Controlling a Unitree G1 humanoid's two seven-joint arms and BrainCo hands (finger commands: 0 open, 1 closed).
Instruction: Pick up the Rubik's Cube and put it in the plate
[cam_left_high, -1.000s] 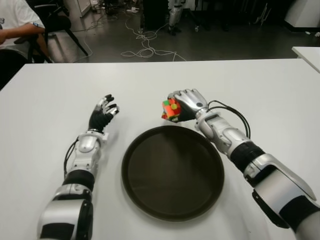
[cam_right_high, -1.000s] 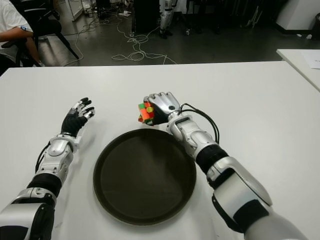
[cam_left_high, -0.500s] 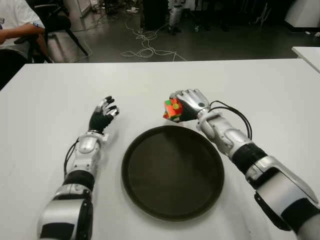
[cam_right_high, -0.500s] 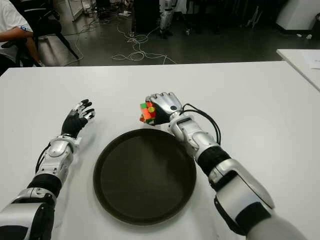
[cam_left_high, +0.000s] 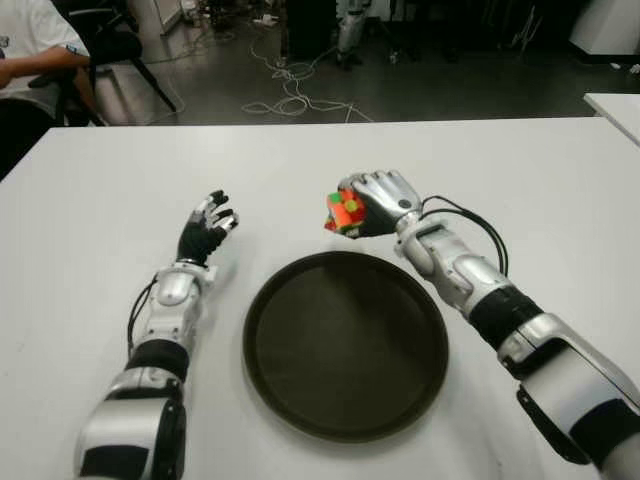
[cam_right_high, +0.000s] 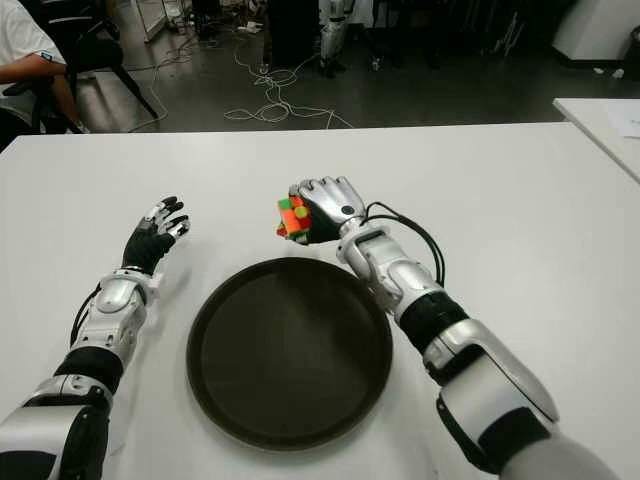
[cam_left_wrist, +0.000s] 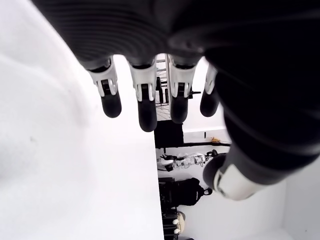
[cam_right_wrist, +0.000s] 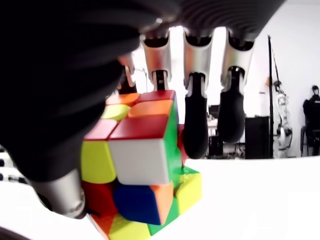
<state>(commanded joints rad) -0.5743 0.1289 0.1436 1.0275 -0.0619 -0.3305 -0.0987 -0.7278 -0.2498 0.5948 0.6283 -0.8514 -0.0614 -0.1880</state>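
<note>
Gripping the Rubik's Cube (cam_left_high: 345, 214), the right hand (cam_left_high: 378, 203) sits just beyond the far rim of the plate (cam_left_high: 346, 345), toward its right side. Fingers (cam_right_wrist: 196, 127) curl over the cube's far faces, thumb presses the near side, so the hand is closed on it. Cube shows orange, green, red and yellow tiles in the eye views; the right wrist view adds a white and a blue tile. Cube sticks out of the hand on the robot's left side, tilted, 1 corner pointing down. Cannot tell from the eye views whether it is lifted off the counter (cam_left_high: 90, 220) or touching it; the wrist view shows white surface below the cube, no clear contact. Cube is outside the plate, close to the rim, not over the middle.

Plate is round, dark brown, with a low raised rim, flat on the white counter between the 2 forearms, nothing in it.

Left hand (cam_left_high: 206, 228) shows left of the plate, well apart from the cube, palm turned inward, fingers (cam_left_wrist: 141, 100) loosely extended and holding nothing. 4 fingertips and the thumb are spread in the left wrist view.

Black cable (cam_left_high: 470, 222) loops off the right wrist. Beyond the counter, tangled cables (cam_left_high: 290, 90) lie on the dark floor, and a seated person (cam_left_high: 30, 50) is at the far left edge.
</note>
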